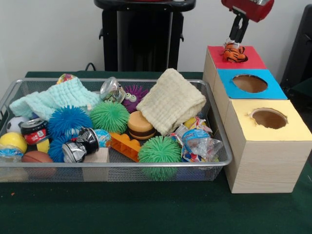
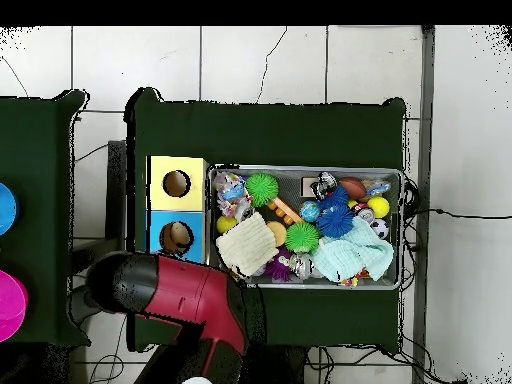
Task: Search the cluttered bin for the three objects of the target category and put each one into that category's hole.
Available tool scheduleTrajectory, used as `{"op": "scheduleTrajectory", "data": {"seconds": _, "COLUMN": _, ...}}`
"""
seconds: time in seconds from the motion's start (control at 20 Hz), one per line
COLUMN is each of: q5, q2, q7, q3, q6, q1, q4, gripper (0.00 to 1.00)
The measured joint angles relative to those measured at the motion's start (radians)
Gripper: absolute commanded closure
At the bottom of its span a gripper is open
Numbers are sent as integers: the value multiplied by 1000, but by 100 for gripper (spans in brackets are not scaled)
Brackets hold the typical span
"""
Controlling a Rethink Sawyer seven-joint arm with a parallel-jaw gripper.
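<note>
The orange black-striped tiger [image 1: 235,53] sits on the red top [image 1: 253,61] of the far wood-grain box and covers its hole. My gripper [image 1: 235,42] comes down from the top right, its two black fingers close together on the tiger's top. The silver wire mesh bin [image 1: 122,165] lies to the left, full of clutter; it also shows in the overhead view [image 2: 300,169]. No yellow duck or other soft animal shows in the bin. In the overhead view the red arm [image 2: 170,290] hides the gripper and the red-topped box.
A blue-topped box [image 1: 249,84] and a yellow-topped box [image 1: 269,118] stand in a row nearer than the red one. The bin holds a cream cloth [image 1: 170,100], a mint cloth [image 1: 58,97], green [image 1: 109,116] and blue [image 1: 68,122] puff balls, and crushed cans [image 1: 80,145].
</note>
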Motion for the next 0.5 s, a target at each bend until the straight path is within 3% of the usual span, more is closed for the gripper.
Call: {"op": "scheduleTrajectory", "data": {"seconds": 0.5, "q5": 13, "q2": 60, "q7": 0, "q3": 22, "q6": -1, "q1": -12, "q4": 61, "gripper": 100}}
